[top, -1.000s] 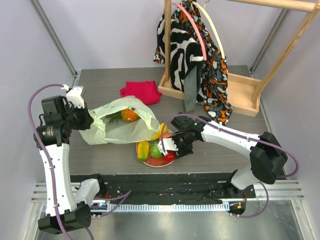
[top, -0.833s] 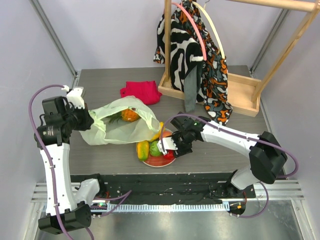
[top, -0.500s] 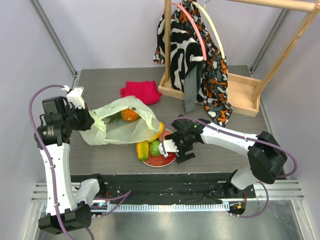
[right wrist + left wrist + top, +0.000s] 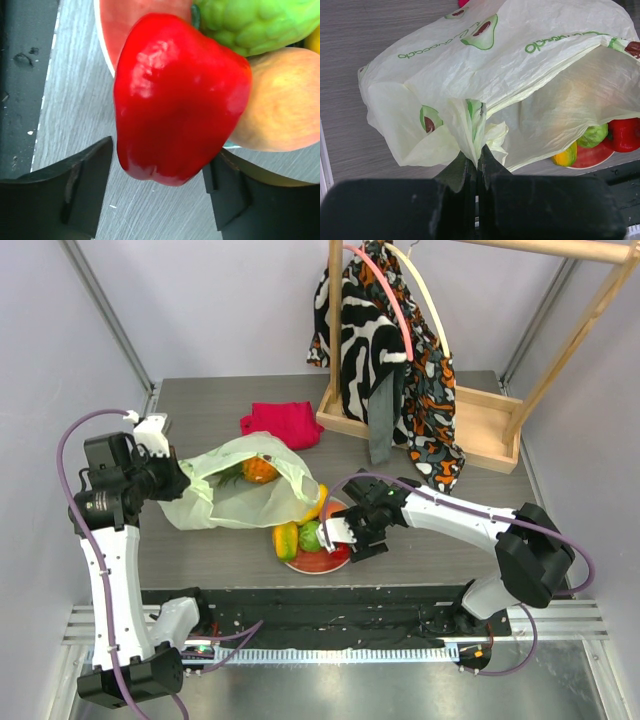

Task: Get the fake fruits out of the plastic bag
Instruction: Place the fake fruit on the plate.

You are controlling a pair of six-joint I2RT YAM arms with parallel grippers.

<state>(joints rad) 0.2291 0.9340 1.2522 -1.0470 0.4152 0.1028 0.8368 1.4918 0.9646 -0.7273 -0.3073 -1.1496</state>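
Note:
The pale yellow-green plastic bag (image 4: 250,485) lies on its side with its mouth toward the plate. An orange fruit with green leaves (image 4: 260,470) shows through it. My left gripper (image 4: 178,480) is shut on a pinched fold at the edge of the bag's mouth. On the plate (image 4: 318,563) lie a yellow-orange mango (image 4: 286,540), a green round fruit (image 4: 312,536) and a red pepper (image 4: 180,100), with a peach (image 4: 285,100) beside it. My right gripper (image 4: 352,540) is open, its fingers (image 4: 85,185) on either side of the pepper's tip, with a gap on the left side.
A yellow fruit (image 4: 322,500) lies between the bag's mouth and the plate. A red folded cloth (image 4: 282,423) lies at the back. A wooden rack (image 4: 480,425) with a patterned garment (image 4: 385,350) stands at the back right.
My right gripper has opened wider and moved down slightly at the red pepper on the plate's near right side, and is now closing. The left arm and the bag have not moved.

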